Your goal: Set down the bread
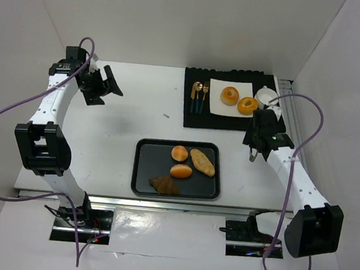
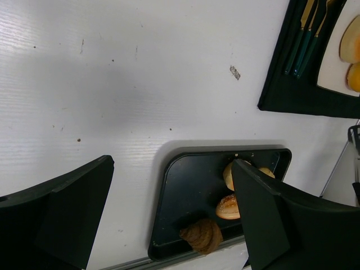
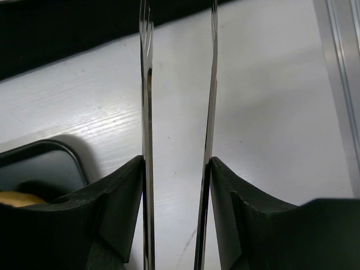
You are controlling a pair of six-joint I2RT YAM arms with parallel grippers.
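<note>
Two glossy golden ring-shaped breads (image 1: 230, 96) (image 1: 247, 105) lie on a white square plate (image 1: 216, 106) on a black mat at the back right. Their edges show in the left wrist view (image 2: 351, 42) (image 2: 354, 77). My right gripper (image 1: 262, 121) hovers just in front of the plate, part open, holding thin metal tongs (image 3: 147, 101). The two blades sit between my fingers (image 3: 177, 160), slightly apart with nothing between them. My left gripper (image 1: 111, 82) is open and empty, raised at the back left (image 2: 171, 163).
A black tray (image 1: 143, 170) at the front centre holds two round buns (image 1: 179, 153) (image 1: 181, 170), a long roll (image 1: 203, 162) and a brown croissant (image 1: 164, 185). Cutlery (image 1: 200, 97) lies on the black mat (image 1: 191, 117). A white cup (image 1: 266, 96) stands beside the plate.
</note>
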